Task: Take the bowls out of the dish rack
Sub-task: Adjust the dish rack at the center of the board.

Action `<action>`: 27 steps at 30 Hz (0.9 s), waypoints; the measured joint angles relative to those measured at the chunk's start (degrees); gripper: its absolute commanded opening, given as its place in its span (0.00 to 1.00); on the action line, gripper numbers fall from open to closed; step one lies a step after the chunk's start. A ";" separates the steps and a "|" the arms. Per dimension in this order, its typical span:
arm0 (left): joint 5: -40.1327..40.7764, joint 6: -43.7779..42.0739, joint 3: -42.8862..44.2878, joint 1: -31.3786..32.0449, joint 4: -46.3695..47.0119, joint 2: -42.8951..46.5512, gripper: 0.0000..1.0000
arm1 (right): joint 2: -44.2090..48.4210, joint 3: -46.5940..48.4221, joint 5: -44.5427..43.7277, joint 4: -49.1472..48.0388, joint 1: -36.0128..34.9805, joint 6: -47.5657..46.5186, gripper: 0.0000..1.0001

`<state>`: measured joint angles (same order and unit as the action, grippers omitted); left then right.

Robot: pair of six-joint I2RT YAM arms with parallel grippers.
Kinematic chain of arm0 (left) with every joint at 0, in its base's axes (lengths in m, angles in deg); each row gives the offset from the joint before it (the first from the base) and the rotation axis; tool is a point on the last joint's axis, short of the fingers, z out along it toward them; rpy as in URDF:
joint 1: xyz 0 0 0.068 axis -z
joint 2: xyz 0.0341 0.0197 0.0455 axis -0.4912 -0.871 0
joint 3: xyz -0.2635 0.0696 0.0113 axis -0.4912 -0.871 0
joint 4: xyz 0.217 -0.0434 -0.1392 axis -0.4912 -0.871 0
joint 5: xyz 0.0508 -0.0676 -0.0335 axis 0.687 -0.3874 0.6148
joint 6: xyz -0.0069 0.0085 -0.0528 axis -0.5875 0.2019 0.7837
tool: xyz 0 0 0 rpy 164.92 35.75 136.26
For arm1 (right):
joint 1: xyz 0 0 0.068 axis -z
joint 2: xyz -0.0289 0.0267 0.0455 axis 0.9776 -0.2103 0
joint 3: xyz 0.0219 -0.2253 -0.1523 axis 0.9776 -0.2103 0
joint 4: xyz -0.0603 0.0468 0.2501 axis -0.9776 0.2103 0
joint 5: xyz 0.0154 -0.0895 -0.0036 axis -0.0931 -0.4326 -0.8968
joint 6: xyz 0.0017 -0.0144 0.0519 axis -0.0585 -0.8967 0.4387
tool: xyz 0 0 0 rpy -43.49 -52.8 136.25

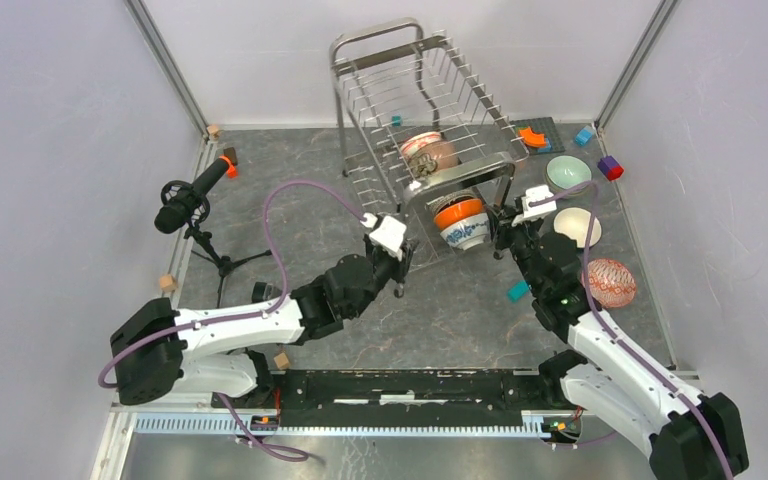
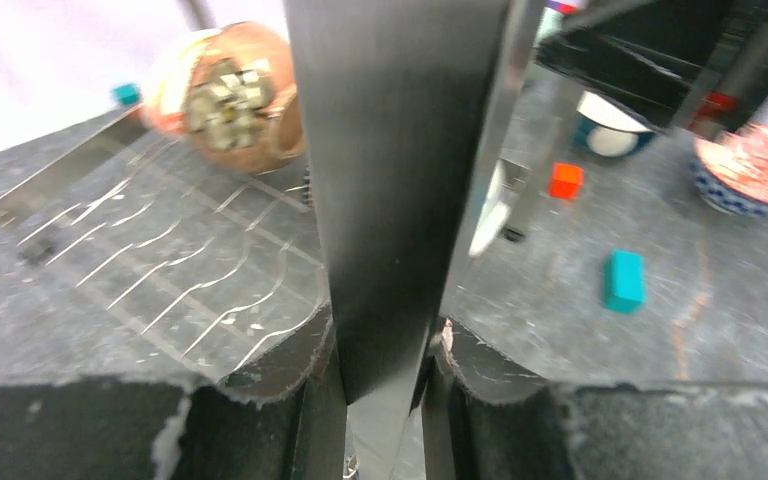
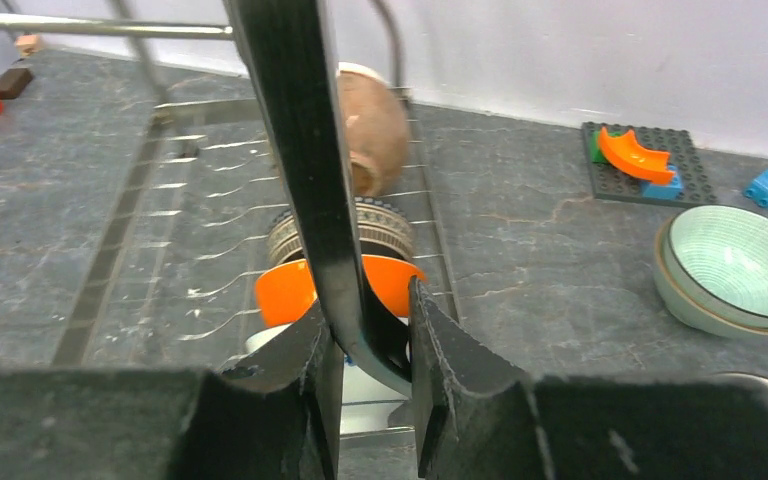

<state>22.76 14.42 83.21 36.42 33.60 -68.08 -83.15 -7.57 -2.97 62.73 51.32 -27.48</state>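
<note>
The steel wire dish rack (image 1: 410,80) stands at the back middle of the table. In it sit a brown-gold bowl (image 1: 430,152) and, nearer the front, an orange bowl (image 1: 458,211) on a blue-and-white bowl (image 1: 465,235). My left gripper (image 1: 403,255) is shut on the rack's front left leg (image 2: 390,150), with a finger on each side. My right gripper (image 1: 505,232) is shut on the front right bar (image 3: 290,120), just in front of the orange bowl (image 3: 285,292). On the table to the right lie a pale green bowl (image 1: 568,172), a cream bowl (image 1: 577,226) and a red-patterned bowl (image 1: 610,282).
A microphone on a small tripod (image 1: 185,205) stands at the left. A teal block (image 1: 517,290) lies beside my right arm. A dark studded plate with an orange piece (image 1: 538,135) and several small coloured blocks sit at the back right. Walls close in the table on three sides.
</note>
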 measured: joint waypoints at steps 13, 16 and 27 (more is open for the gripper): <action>5.22 3.58 -0.33 -9.57 -0.20 0.11 0.03 | -0.39 0.28 0.81 -0.28 -5.29 4.39 0.00; 7.08 4.87 -0.57 -11.15 -0.92 0.68 0.03 | -1.40 0.72 -0.68 -0.85 -8.15 5.88 0.00; 12.81 9.25 -2.27 -19.37 -1.01 2.38 0.16 | -7.61 3.61 -7.37 -3.58 -20.48 9.97 0.02</action>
<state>35.57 23.66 80.94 17.06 32.60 -65.70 -90.75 -3.96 -10.34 59.14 30.84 -17.51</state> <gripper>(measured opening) 0.311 0.372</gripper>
